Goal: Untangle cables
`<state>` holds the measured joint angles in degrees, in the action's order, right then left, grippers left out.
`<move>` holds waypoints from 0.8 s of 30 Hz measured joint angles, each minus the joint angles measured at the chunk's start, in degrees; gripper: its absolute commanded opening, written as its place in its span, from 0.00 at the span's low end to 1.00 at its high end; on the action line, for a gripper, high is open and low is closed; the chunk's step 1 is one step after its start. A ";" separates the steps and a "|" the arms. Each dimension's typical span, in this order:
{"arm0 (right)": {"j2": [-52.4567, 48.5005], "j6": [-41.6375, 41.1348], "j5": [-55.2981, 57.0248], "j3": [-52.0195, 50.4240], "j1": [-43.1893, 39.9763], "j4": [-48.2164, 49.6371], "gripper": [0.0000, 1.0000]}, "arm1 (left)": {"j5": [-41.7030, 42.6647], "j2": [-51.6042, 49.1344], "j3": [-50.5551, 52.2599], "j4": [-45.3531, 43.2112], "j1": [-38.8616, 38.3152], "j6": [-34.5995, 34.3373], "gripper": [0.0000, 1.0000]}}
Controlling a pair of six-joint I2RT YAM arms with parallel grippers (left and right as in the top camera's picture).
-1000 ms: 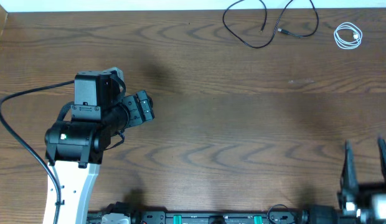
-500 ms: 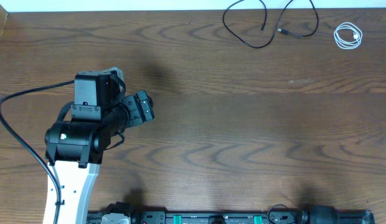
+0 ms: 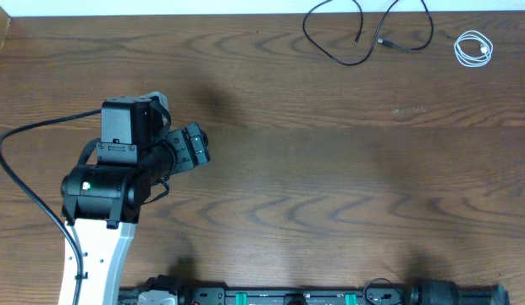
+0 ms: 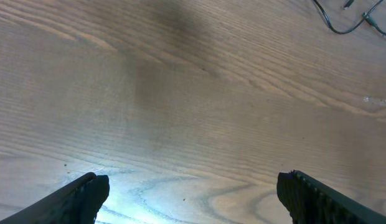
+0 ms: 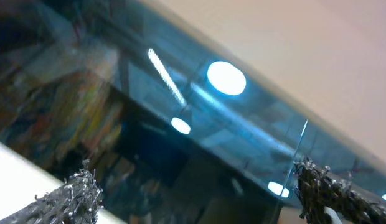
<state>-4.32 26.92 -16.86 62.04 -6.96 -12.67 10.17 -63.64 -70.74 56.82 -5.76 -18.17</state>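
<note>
Two black cables lie in loose loops at the table's far edge, right of centre, with their plugs resting on the wood. A white cable sits coiled in the far right corner, apart from them. My left gripper hovers over the left part of the table, far from all the cables, open and holding nothing. In the left wrist view its gripper stands wide over bare wood, and a bit of black cable shows at the top right. My right gripper points up at the room, open and empty; the overhead view does not show it.
The left arm's thick black wire curves along the table's left side. Equipment with green parts lines the near edge. The wooden table stretches between the left arm and the cables.
The right gripper, seen at the near right edge a second ago, has left the overhead view and its jaws have spread wider. The left arm and the cables have not moved.
</note>
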 measured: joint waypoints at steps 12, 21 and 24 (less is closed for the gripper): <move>-12.81 -10.40 2.32 -8.02 0.00 -6.32 0.99 | 0.00 0.00 0.00 0.00 0.00 0.02 0.92; -21.42 -16.20 2.71 -12.07 0.00 -14.32 0.99 | -0.02 0.00 0.00 0.00 0.00 0.00 0.92; -22.60 -16.39 2.75 -12.07 0.00 -13.70 0.99 | -0.02 0.00 0.00 0.00 0.00 0.00 0.92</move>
<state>-26.92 10.52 -14.11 49.98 -6.96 -26.37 10.15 -63.64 -70.74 56.82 -5.76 -18.17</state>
